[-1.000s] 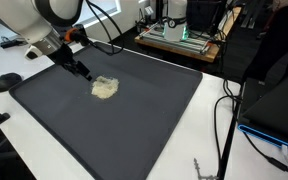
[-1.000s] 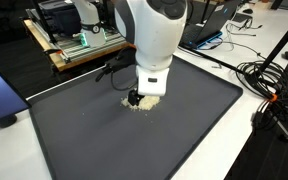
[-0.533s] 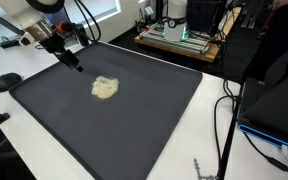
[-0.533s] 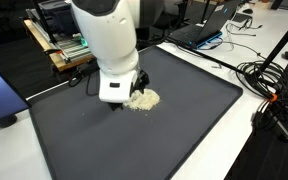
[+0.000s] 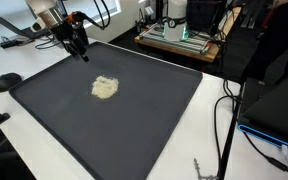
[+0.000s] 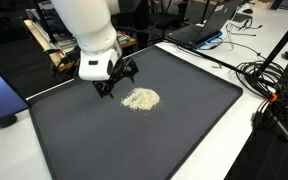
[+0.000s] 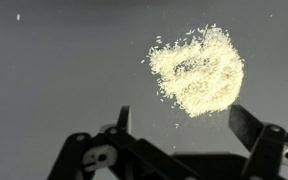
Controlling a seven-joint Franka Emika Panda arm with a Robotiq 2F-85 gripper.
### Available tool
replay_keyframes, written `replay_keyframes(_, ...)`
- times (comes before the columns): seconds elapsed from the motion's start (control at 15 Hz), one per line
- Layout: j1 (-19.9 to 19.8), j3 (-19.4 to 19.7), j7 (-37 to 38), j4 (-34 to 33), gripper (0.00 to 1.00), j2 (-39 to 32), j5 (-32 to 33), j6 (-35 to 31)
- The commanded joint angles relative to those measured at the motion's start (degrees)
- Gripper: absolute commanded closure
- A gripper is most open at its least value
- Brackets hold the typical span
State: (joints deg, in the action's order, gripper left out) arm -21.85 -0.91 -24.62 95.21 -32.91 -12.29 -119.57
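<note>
A small heap of pale, rice-like grains (image 5: 105,87) (image 6: 140,99) (image 7: 198,70) lies on a large dark grey mat (image 5: 134,120) (image 6: 134,135). My gripper (image 5: 81,50) (image 6: 115,84) (image 7: 180,118) hangs above the mat, raised and off to one side of the heap, not touching it. Its two fingers stand wide apart with nothing between them. In the wrist view the heap sits just beyond the fingertips (image 7: 246,124), with a few stray grains scattered toward them.
The mat rests on a white table (image 5: 209,150). A black mouse-like object (image 5: 7,81) lies beside the mat. Cables (image 6: 264,80) and a laptop (image 6: 199,25) sit at the table's edges, and electronics on a wooden board (image 5: 179,38) stand behind.
The arm has lifted and swung away from the heap toward the mat's far corner. The grains have stayed put, and the jaws remain wide.
</note>
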Motion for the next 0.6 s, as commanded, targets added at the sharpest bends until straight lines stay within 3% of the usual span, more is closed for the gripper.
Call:
replay_keyframes(0.0, 0.1, 1.0, -2.6, 13.9, 0.0, 8.8, -3.2, -10.6)
replay_keyframes(0.2, -1.1, -0.3, -9.1, 23.0, 0.0, 13.2, -6.7, -21.7)
replay_keyframes(0.33, -2.6, -2.1, -15.3, 29.5, 0.0, 16.4, -12.7, -29.0)
replay_keyframes(0.53, -3.9, -4.7, -25.7, 37.3, 0.0, 20.6, -23.5, -34.0)
